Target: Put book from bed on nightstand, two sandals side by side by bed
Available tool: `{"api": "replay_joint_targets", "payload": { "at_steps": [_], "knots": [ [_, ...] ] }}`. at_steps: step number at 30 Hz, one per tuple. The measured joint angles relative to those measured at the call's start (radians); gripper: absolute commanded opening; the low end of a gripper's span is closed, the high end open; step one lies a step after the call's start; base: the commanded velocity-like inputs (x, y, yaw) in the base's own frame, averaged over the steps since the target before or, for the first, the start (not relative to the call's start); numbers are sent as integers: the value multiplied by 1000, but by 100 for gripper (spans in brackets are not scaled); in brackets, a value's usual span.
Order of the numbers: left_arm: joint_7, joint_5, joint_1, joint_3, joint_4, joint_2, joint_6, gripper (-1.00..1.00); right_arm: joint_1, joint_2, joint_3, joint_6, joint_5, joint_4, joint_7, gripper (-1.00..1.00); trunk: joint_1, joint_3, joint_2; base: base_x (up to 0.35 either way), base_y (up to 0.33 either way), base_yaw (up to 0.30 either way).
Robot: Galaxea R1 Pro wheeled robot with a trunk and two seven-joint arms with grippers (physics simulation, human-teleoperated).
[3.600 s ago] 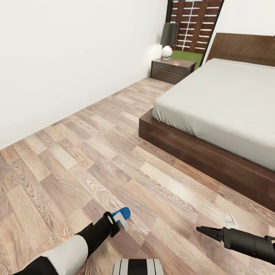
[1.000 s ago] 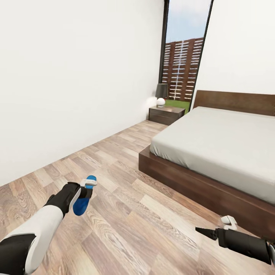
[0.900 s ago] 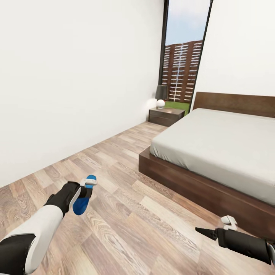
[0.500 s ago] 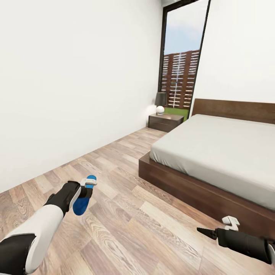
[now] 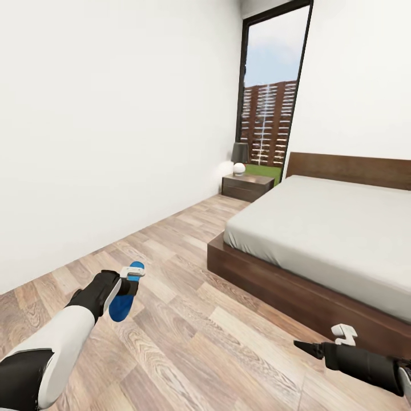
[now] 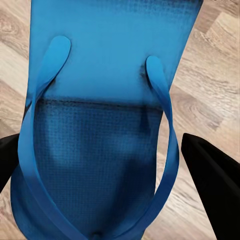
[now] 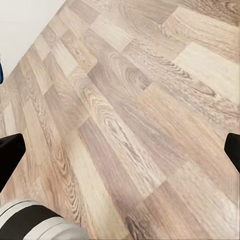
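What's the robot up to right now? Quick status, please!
Left pincer shut on blue sandal, carried above the floor. Right pincer open, empty. Bed ahead-right, path unobstructed.

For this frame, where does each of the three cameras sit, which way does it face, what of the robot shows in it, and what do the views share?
Head view: from the robot's head, facing forward and down at the bed, nightstand and window; both arms show, the left gripper holding a blue sandal.
Left wrist view: near the left gripper, looking along its dark fingers at the sandal over the floor.
Right wrist view: near the right gripper, facing down at the wood floor; dark fingertips at both edges.
Shared: the floor in all three; the sandal in head and left wrist views.
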Motion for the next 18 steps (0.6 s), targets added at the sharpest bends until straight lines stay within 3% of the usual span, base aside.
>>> {"api": "replay_joint_targets", "payload": {
  "at_steps": [7,18],
  "knots": [
    [-5,4,0,1,-2,-5,30,-100,0,42,-1,-56,3,24,-5,100,-27,22,49,0,0,0],
    [-4,0,0,0,-5,-23,54,-100,0,55,-1,-61,1,27,-82,100,-69,56,126,0,0,0]
  ]
}}
